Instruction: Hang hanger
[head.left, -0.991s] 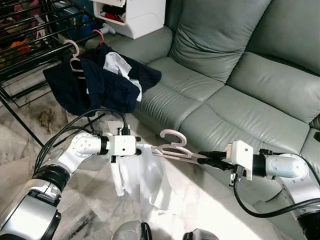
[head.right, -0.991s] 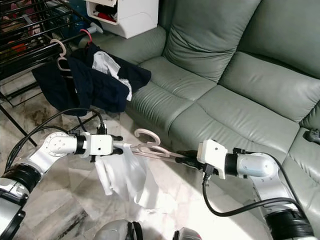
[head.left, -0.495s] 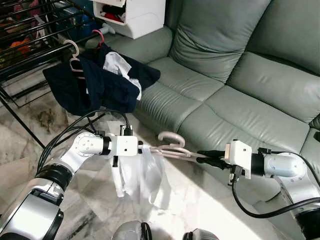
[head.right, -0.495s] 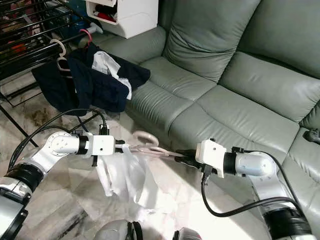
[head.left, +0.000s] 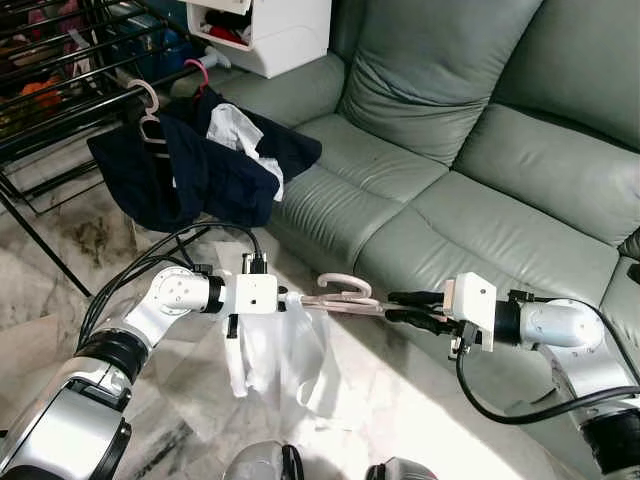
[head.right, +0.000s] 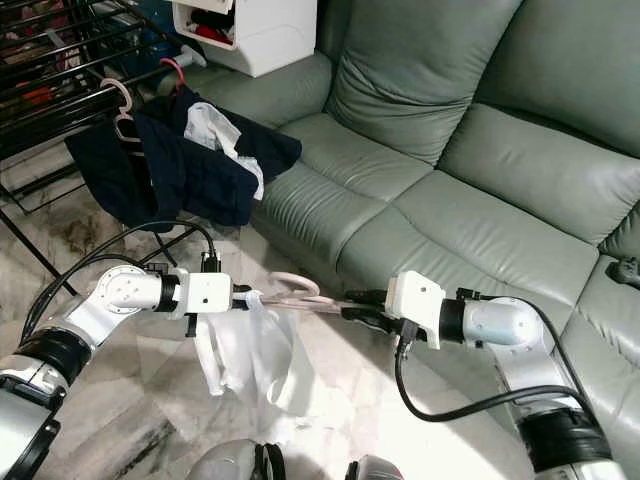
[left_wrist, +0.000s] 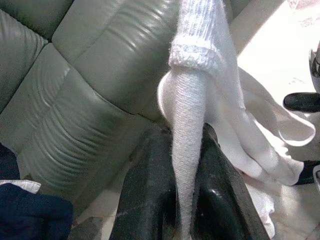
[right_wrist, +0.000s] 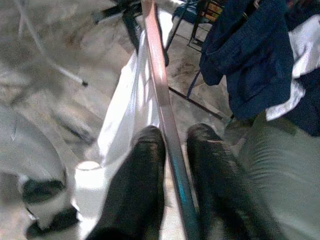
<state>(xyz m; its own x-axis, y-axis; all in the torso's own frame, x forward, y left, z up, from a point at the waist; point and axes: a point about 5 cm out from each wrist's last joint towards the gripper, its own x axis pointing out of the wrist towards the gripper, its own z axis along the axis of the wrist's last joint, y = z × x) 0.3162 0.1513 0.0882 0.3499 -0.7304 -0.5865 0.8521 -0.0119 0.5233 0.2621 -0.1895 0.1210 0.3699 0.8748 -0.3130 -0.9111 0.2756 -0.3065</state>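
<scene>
We hold the hanger (head.left: 345, 296) level between us: left gripper (head.left: 283, 297) clamped on the white garment (head.left: 285, 350), right gripper (head.left: 403, 306) jaws astride its bar; rack (head.left: 60, 95) far left.

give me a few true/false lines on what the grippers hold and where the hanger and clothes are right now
1. The left gripper is shut on the white garment. True.
2. The pink hanger already hangs on the black drying rack. False: it is held in the air between the two grippers, in front of the green sofa.
3. The right gripper has the hanger's bar between its fingers. True.
4. The white garment lies flat on the sofa seat. False: it hangs down from the hanger's left end, above the floor.
5. The dark blue clothes lie on the floor under the robot. False: they are draped by the rack at the sofa's left end.
</scene>
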